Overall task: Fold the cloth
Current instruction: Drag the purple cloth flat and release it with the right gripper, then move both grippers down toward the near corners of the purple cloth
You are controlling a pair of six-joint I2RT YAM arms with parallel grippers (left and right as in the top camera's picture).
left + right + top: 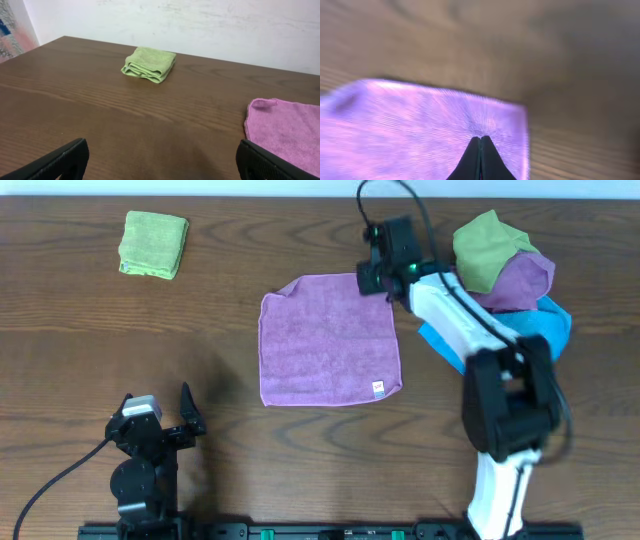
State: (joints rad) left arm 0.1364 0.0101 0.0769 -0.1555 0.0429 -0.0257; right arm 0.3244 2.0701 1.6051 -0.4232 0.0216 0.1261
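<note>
Cloth point(328, 340) lies flat at mid-counter point(80, 340), its label point(378, 389) at the near right corner. Folded cloth point(153, 244) sits at the far left, well apart from it. Heap of cloths point(505, 275) sits at the far right, behind the right arm. Right fingers point(481, 160) are at the cloth's far right corner. Left fingers point(65, 160) sit near the front edge, left of the cloth and apart from it.
</note>
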